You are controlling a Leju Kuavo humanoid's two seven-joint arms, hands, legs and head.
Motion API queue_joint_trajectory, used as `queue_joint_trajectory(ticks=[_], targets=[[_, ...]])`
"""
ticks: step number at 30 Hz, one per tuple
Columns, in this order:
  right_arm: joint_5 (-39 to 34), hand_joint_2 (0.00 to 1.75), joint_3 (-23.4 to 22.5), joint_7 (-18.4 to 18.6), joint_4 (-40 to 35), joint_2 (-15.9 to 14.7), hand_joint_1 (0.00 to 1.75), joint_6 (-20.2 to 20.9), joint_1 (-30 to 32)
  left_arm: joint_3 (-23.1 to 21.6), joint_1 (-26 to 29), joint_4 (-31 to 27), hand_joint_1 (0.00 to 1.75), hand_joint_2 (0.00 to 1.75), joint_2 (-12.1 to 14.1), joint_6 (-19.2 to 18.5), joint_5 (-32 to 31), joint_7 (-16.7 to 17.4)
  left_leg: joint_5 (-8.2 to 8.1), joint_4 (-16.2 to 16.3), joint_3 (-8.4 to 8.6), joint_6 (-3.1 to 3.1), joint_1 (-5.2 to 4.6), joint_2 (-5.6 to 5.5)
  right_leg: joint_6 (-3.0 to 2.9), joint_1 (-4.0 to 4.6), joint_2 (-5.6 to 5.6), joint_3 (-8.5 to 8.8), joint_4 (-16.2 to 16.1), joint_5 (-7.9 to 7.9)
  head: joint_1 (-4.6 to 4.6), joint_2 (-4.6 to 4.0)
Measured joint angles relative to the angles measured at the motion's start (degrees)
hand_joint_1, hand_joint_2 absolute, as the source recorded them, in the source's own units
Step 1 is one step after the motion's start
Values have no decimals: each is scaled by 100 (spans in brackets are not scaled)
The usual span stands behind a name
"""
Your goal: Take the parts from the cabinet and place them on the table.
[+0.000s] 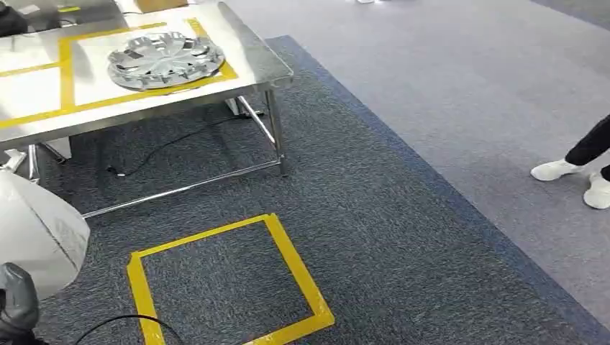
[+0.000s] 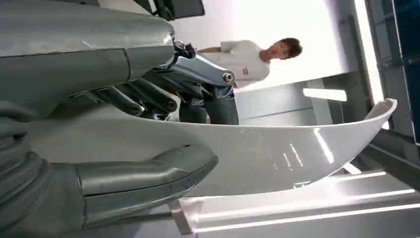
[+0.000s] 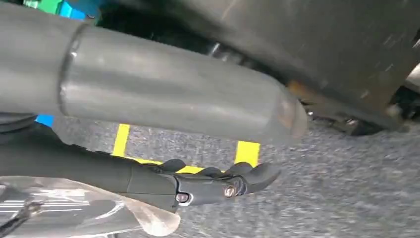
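Head view puts one hubcap [image 1: 165, 59] already on the steel table [image 1: 252, 72] at its right end. The left hand [image 2: 124, 148] grips a white curved part [image 2: 277, 153] (undelivered); the right hand [image 3: 208, 183] is empty.

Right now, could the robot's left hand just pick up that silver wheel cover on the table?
Probably not. The left hand already grips a curved white part, so it is occupied. The wheel cover also lies well ahead on the steel table, apart from the hand.
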Motion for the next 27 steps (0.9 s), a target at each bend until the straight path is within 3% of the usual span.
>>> queue_joint_trajectory(ticks=[1, 2, 5, 6, 7, 8, 9, 10, 11, 12, 13, 14, 15, 16, 17, 20, 21, 22, 23, 24, 26, 27], targets=[[7, 0, 0, 0, 0, 0, 0, 0, 1, 0, -8, 2, 175, 175, 0, 0, -2, 0, -41, -286, 152, 36, -65, 375, 33, 22, -49, 20, -1, -26, 0, 0], [15, 0, 0, 0, 0, 0, 0, -2, -7, -4, -19, 2, 175, 175, 0, 0, -2, 4, -48, -332, 150, 107, -85, 338, 72, 61, -108, 29, 15, -65, -7, 0], [26, 0, 0, 9, 0, 0, 0, -2, -19, 2, 12, 2, 175, 175, 0, 9, -2, 2, -53, -332, 97, 189, -108, 125, 145, 62, -295, 111, -36, -83, 0, 0], [35, 0, 2, 9, -11, 0, 0, -2, -22, 4, 9, 2, 175, 175, 4, 13, -2, 0, -21, -383, 149, 236, -67, 38, 210, 48, -265, 146, -39, -124, -2, 0], [35, 0, 2, 7, -9, 0, 0, -2, -28, 9, 16, 2, 175, 175, 0, 13, -9, -2, -11, -396, 154, 258, -40, -11, 231, 29, 57, 65, 84, -236, 31, 0], [35, 0, 2, 9, -9, 0, 0, -2, -28, 7, -2, 4, 175, 175, -4, 13, -9, 0, -6, -394, 145, 279, -29, -79, 243, 17, 302, -93, 439, -445, 44, 0], [33, 0, 2, 9, -9, 0, 0, -2, -23, 4, -6, 7, 175, 175, -11, 13, -11, 0, -8, -393, 142, 290, -28, -146, 251, 13, 420, -339, 948, -678, 46, 0], [33, 0, 2, 9, -9, 0, 0, -2, -10, 4, -7, 7, 175, 175, -11, 13, -11, 0, -12, -390, 139, 299, -30, -229, 254, 14, 466, -606, 1462, -862, 50, 0], [33, 0, 2, 15, -7, 0, 0, -2, -2, 4, -1, 9, 175, 175, -11, 13, -11, 0, -15, -383, 143, 303, -32, -319, 256, 18, 485, -815, 1802, -903, 48, 0], [33, 0, 2, 28, -4, -2, 0, -2, 15, 4, -2, 11, 175, 175, -13, 13, -11, 0, -16, -381, 148, 303, -32, -410, 248, 18, 492, -872, 1797, -787, 46, 0], [33, 0, 2, 26, -4, -4, 0, -2, 22, 4, -2, 11, 175, 175, -11, 13, -11, 0, -17, -380, 156, 300, -32, -505, 233, 18, 504, -810, 1546, -549, 52, 0], [33, 0, 2, 26, -4, -4, 0, -2, 17, 7, -2, 11, 175, 175, -11, 13, -11, 0, -20, -378, 168, 297, -31, -592, 217, 16, 541, -647, 1099, -247, 48, 0], [33, 0, 2, 22, -4, -4, 0, -2, 10, 5, -4, 11, 175, 175, -11, 11, -11, 0, -26, -374, 180, 286, -28, -670, 193, 10, 655, -432, 561, 51, 50, 0], [33, 0, 2, 22, -4, -4, 0, -2, 11, 4, -7, 11, 175, 175, -11, 7, -11, 0, -35, -371, 173, 268, -12, -737, 169, -19, 1029, -267, 161, 134, 48, 0], [31, 0, 2, 17, 0, -2, 0, 0, 11, 4, -21, 13, 175, 175, -11, 2, -9, 0, -50, -323, 138, 237, -45, -820, 164, -45, 1077, -214, 12, 89, 37, 0], [13, 0, 0, -31, 0, -4, 0, -39, -13, 4, 0, 15, 175, 175, -11, 2, -9, 0, 7, -368, 91, 116, 18, -1007, 108, 12, 907, -154, 56, 88, 39, 0], [13, 0, 0, -48, -6, 2, 0, -46, -6, 7, -2, 15, 175, 175, -11, 4, -9, 0, -3, -355, 82, 79, -2, -1083, 74, -36, 810, -130, -9, 109, 42, 0], [15, 0, -2, -55, -7, 4, 0, -48, -8, 4, 8, 15, 175, 175, -11, 4, -11, 0, -89, -249, 49, 62, -34, -741, 25, -42, 719, -101, -31, 119, 31, 0], [13, 0, -2, -68, -7, 7, 0, -55, -8, 2, -20, 17, 175, 175, -11, 9, -11, 0, -284, 52, -88, 33, -37, -466, -20, -42, 633, -89, -35, 110, -26, 0], [13, 0, -4, -70, -7, 9, 0, -52, -3, -2, -36, 22, 175, 175, -15, 9, -11, 0, -516, 504, -299, 5, -21, -325, -33, -30, 543, -85, -34, 99, -22, 0], [11, 0, -4, -68, -4, 7, 0, -52, 16, -4, -29, 28, 175, 175, -15, 9, -2, 0, -841, 1322, -688, -28, 4, -252, -35, -18, 352, -74, -32, 72, -24, 0], [11, 0, -4, -68, -4, 7, 0, -55, 23, -4, -25, 35, 175, 175, -13, 9, 0, 0, -813, 1430, -743, -40, 15, -246, -32, -16, 260, -63, -31, 60, -22, 0]])
